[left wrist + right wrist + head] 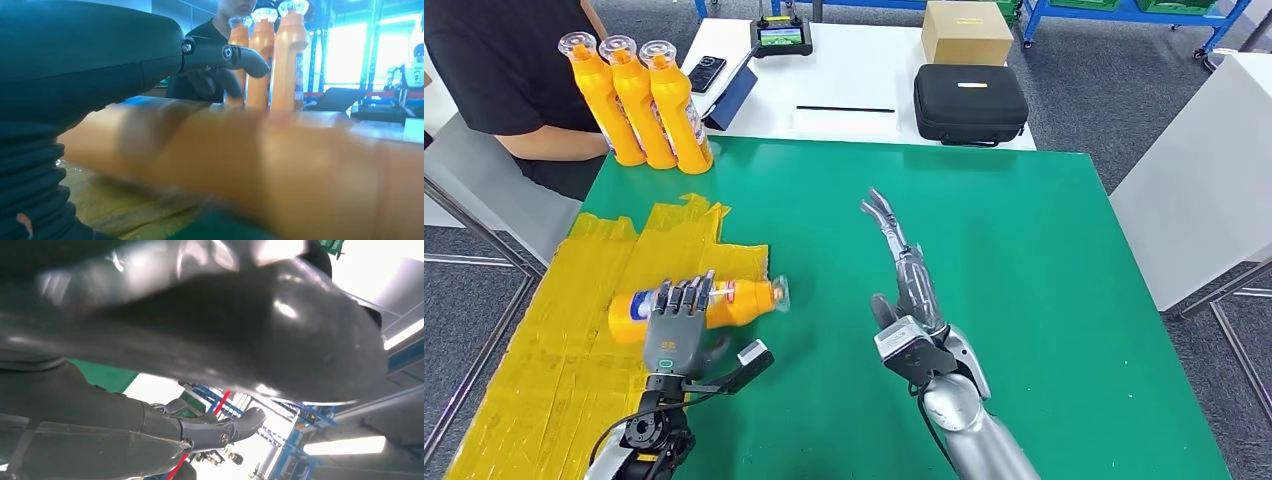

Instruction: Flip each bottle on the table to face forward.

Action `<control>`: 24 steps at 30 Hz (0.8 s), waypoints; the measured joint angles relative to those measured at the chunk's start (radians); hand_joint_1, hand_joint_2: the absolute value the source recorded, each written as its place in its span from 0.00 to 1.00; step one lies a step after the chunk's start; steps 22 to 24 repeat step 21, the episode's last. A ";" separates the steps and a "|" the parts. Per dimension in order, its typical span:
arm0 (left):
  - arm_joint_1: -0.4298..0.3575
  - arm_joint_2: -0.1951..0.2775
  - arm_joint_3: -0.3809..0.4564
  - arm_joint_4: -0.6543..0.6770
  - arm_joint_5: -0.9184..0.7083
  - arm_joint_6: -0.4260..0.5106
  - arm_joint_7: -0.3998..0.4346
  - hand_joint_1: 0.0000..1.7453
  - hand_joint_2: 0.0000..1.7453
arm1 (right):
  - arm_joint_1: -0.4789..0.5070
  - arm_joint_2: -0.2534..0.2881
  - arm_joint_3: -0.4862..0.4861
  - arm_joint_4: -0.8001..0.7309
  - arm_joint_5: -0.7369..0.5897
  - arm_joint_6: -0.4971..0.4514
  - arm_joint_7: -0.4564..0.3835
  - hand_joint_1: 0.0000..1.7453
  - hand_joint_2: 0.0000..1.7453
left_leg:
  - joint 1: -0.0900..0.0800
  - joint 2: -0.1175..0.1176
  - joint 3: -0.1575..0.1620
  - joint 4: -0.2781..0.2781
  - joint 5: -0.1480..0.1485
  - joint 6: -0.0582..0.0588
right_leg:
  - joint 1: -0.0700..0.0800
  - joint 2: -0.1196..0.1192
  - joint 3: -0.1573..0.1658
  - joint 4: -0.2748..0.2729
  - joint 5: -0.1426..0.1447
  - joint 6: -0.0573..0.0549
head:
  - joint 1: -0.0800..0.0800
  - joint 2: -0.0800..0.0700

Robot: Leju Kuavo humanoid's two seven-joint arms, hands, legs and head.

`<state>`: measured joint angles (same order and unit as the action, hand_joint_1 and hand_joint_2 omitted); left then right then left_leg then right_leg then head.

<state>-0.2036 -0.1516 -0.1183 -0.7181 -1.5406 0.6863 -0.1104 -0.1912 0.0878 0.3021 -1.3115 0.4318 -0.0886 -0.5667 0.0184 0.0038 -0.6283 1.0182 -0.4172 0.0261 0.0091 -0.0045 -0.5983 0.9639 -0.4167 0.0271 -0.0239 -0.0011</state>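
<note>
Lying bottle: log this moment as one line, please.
left hand open over lying bottle on yellow sheet | right hand open above green table | three bottles upright

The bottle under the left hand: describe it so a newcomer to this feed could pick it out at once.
Start at the green table, then go to the yellow tape patch at its near left corner. On it, the lying bottle rests on its side with its clear cap toward the table's middle, under the left hand. The three other orange bottles stand upright at the far left corner.
</note>
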 joint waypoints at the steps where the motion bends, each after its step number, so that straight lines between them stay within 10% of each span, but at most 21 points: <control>1: -0.001 0.002 -0.005 0.005 0.001 0.000 -0.004 0.00 0.00 | -0.003 0.000 0.000 0.004 0.002 0.004 -0.001 0.00 0.00 | 0.000 0.000 0.000 0.000 0.000 0.000 | 0.000 0.000 0.000 0.000 0.000 0.000 | 0.000 0.000; 24: -0.002 0.010 -0.013 0.010 0.018 0.001 -0.043 0.00 0.00 | -0.026 0.007 -0.001 0.053 0.015 0.017 -0.008 0.00 0.00 | 0.000 -0.001 0.000 0.000 0.000 0.000 | 0.000 0.000 0.000 0.000 0.000 0.000 | 0.000 0.000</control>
